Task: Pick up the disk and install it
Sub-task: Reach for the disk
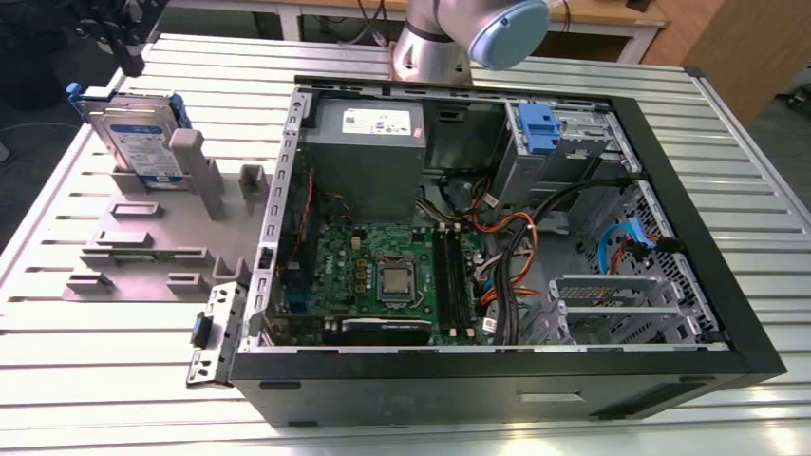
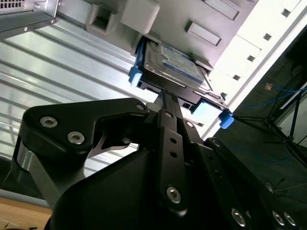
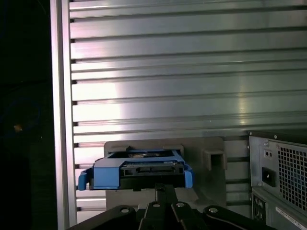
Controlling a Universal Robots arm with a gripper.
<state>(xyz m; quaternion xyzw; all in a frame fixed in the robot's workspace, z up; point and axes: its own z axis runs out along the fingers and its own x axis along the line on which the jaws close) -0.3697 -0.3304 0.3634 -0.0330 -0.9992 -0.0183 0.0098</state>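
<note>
The disk point(image 1: 137, 142) is a silver drive with a white-and-blue label and a blue frame. It stands on edge in a grey plastic holder point(image 1: 140, 249) on the table, at the exterior view's left. My black gripper point(image 1: 127, 65) hangs just above the disk's top edge, apart from it. In both wrist views the disk point(image 2: 175, 64) point(image 3: 139, 170) lies straight ahead of the gripper point(image 2: 163, 96) point(image 3: 165, 188). The thin fingers sit pressed together, shut on nothing.
An open computer case point(image 1: 709, 285) lies on the slatted metal table point(image 1: 114, 361), to the exterior view's right of the holder. Inside are a motherboard point(image 1: 380, 275), a grey power supply box point(image 1: 367, 142), cables and a metal cage with a blue tab point(image 1: 538, 128).
</note>
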